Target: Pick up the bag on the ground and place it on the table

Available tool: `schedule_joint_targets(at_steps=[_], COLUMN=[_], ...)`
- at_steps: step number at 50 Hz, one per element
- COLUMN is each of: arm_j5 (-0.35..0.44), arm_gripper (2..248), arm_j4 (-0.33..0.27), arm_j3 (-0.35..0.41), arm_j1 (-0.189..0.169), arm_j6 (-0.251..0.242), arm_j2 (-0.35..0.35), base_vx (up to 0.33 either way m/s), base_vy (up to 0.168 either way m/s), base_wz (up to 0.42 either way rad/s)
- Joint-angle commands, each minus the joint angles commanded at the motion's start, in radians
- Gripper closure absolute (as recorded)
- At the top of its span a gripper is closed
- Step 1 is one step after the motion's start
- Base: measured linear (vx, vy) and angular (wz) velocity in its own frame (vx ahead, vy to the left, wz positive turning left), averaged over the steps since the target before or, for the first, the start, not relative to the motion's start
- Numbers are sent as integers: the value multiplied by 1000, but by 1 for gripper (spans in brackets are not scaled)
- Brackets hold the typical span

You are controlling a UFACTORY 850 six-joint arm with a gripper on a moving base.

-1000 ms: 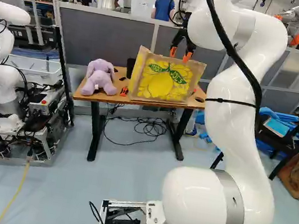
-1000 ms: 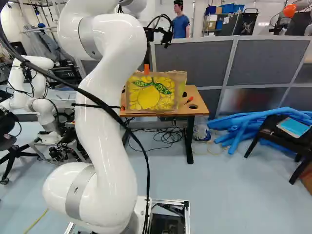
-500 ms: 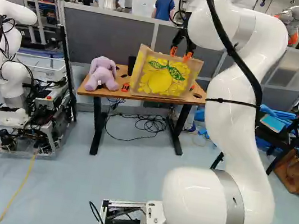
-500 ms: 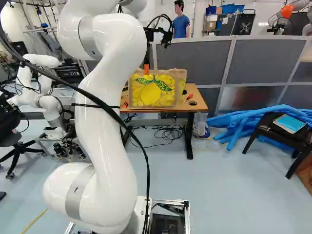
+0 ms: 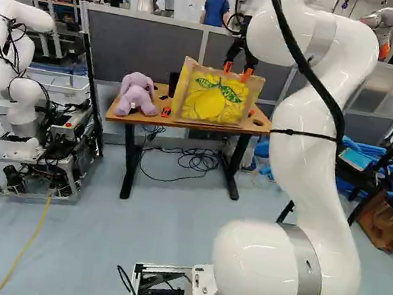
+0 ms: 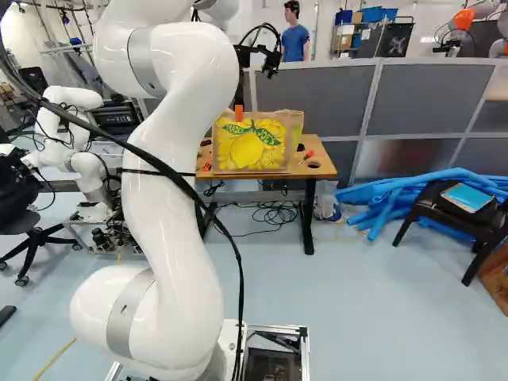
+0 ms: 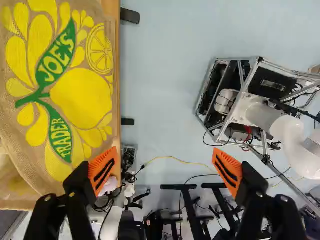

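Our bag [image 5: 215, 102] stands on the tabletop [image 6: 325, 171], near its front edge. Our pincer [image 7: 165, 171] is wide open and has hold of nothing. 1 of its 2 fingers looks close to the bag, so moving sideways might knock it off.

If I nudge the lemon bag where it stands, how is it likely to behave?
The bag will probably flex rather than move rigidly: its coarse woven face creases toward one side. Standing upright with a tall, broad face, it may tip if pushed high up. It also sits near the front edge of the table, so a nudge that way could topple it off.
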Motion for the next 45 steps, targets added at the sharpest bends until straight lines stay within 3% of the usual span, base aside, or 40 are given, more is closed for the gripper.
schedule_joint_targets(at_steps=[23,45], arm_j5=[32,117], arm_gripper=[3,3], arm_j4=[-1,-4], arm_j3=[25,94], arm_j1=[1,3], arm_j6=[-16,-61], arm_j2=[11,42], base_vx=[0,0], base_vy=[0,0], base_wz=[0,0])
